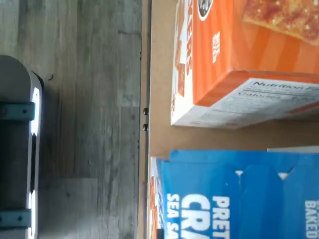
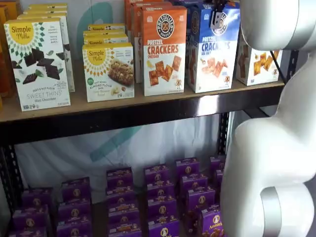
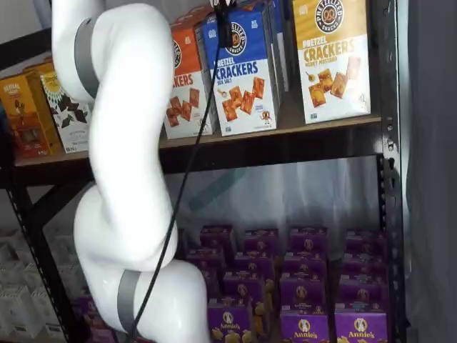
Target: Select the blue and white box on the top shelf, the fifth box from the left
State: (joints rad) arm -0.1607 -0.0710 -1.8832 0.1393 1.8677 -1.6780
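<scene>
Wrist view: grey plank floor (image 1: 75,99) below top shelf (image 1: 159,74) | blue and white box (image 1: 239,194) | gripper (image 3: 224,25) state unclear

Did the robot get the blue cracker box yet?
Not yet. Done: the arm has reached up to the top shelf, and its gripper hangs right in front of the blue and white box. In hand: nothing, since the box stands upright on the board beside the orange cheddar box. I cannot tell whether the fingers are open. Left: grip the box and pull it off the shelf.
</scene>
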